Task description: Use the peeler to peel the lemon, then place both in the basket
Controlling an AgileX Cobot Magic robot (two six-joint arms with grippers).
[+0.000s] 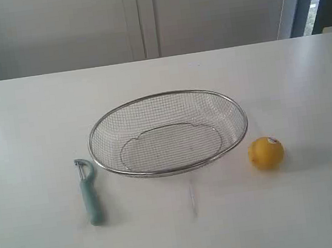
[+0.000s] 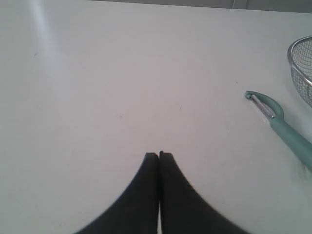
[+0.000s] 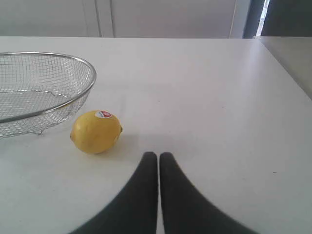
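Left gripper: jaws pressed together, holding nothing, poised over bare worktop. Right gripper: likewise closed and empty, with the lemon lying near its tips but apart from them. In the exterior view neither arm appears.

The basket stands empty at the middle of the worktop. The peeler lies flat just beside the basket's left side, not touching it, blade head toward the far edge and handle toward the camera. The lemon rests on the worktop just beside the basket's right side, its sticker turned upward and its skin whole.

Step in hand, as judged from this layout: the very start, before any pick-up, since nothing is peeled and nothing is in the basket.

The next move calls for both sets of jaws to part. The left should then descend over the slim peeler handle, and the right should close around the lemon. The fruit is round and may roll if nudged off-centre.
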